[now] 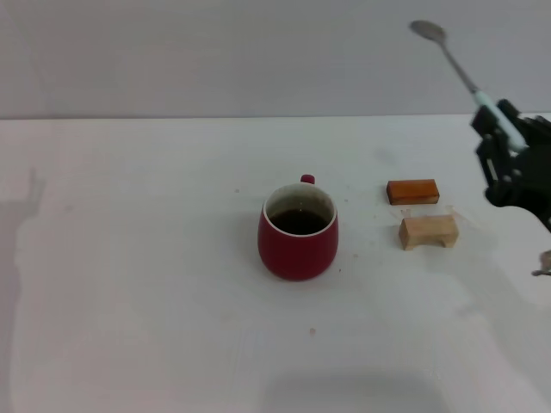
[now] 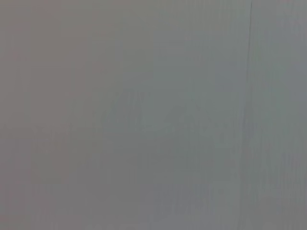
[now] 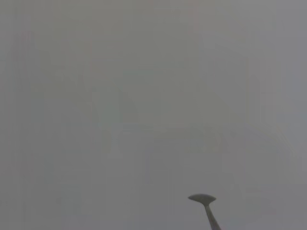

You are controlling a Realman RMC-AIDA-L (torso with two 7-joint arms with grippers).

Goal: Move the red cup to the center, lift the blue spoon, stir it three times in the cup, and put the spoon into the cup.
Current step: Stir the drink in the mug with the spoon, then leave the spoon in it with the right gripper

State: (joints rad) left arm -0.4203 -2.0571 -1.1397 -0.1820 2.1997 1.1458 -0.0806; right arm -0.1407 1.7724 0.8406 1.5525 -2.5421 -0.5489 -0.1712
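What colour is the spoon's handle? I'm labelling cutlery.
Pale light blue, seen best in the head view, where the right gripper holds the blue spoon.

The red cup [image 1: 298, 233] stands near the middle of the white table [image 1: 129, 258], upright, its handle turned to the far side and dark liquid inside. To its right lie an orange block [image 1: 412, 191] and, just nearer, a tan wooden block [image 1: 428, 231], close together but apart. At the right edge the right gripper [image 1: 508, 138] is clamped on the pale handle of the blue spoon [image 1: 458, 69], held in the air well clear of the cup. The spoon slants up and to the left, its metal bowl topmost against the grey wall [image 1: 215, 52].
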